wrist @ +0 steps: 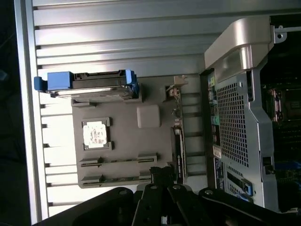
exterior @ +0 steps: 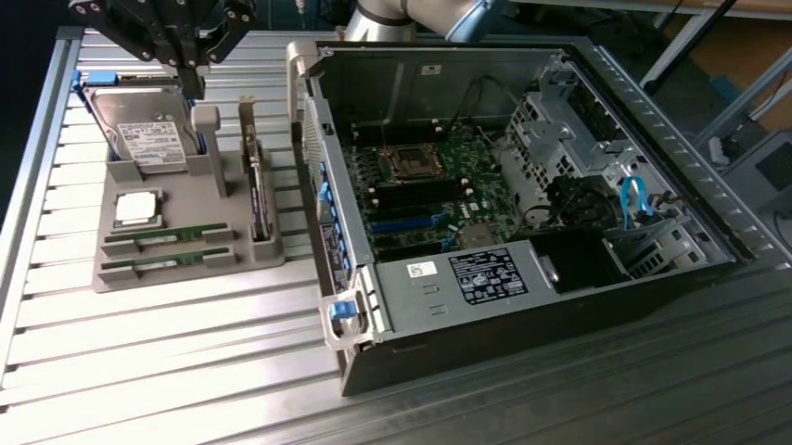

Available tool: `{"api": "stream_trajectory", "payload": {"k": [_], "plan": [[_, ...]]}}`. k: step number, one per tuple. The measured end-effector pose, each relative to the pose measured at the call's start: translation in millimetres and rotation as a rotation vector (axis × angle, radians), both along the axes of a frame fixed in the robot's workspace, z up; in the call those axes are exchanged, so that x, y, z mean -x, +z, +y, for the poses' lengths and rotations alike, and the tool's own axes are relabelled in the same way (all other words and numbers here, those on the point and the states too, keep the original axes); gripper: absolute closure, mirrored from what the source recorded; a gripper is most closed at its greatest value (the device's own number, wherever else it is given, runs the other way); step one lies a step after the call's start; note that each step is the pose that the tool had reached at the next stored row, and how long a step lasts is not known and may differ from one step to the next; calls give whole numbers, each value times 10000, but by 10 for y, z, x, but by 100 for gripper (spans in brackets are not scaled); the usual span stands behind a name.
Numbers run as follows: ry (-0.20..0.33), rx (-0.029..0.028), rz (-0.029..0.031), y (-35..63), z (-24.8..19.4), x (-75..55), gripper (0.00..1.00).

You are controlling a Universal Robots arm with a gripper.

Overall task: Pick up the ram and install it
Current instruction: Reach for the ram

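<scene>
Two rams lie side by side in slots at the near end of a grey tray (exterior: 198,209): one ram (exterior: 167,237) and a second ram (exterior: 165,265), both thin green sticks. In the wrist view they are the ram (wrist: 117,160) and its neighbour (wrist: 117,178). My gripper (exterior: 189,83) hangs above the tray's far end, near the hard drive (exterior: 146,130), shut with nothing in it. Seen from the wrist, its dark fingertips (wrist: 161,175) come together just past the rams' ends.
The tray (wrist: 127,136) also holds a silver CPU (exterior: 136,209) and a dark expansion card (exterior: 258,195) standing on edge. An open computer case (exterior: 371,315) lies at the exterior view's right, its motherboard (exterior: 421,199) exposed. The ribbed metal table (exterior: 161,362) surrounds both.
</scene>
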State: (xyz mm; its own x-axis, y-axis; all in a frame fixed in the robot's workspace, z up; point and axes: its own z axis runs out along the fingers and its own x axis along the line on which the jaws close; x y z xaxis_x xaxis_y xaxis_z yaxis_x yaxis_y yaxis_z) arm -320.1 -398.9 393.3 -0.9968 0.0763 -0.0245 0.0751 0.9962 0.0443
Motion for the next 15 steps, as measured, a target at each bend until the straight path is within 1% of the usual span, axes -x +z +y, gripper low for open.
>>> {"api": "stream_trajectory", "payload": {"k": [15], "plan": [[1,0,0,0,0,350,90]]}}
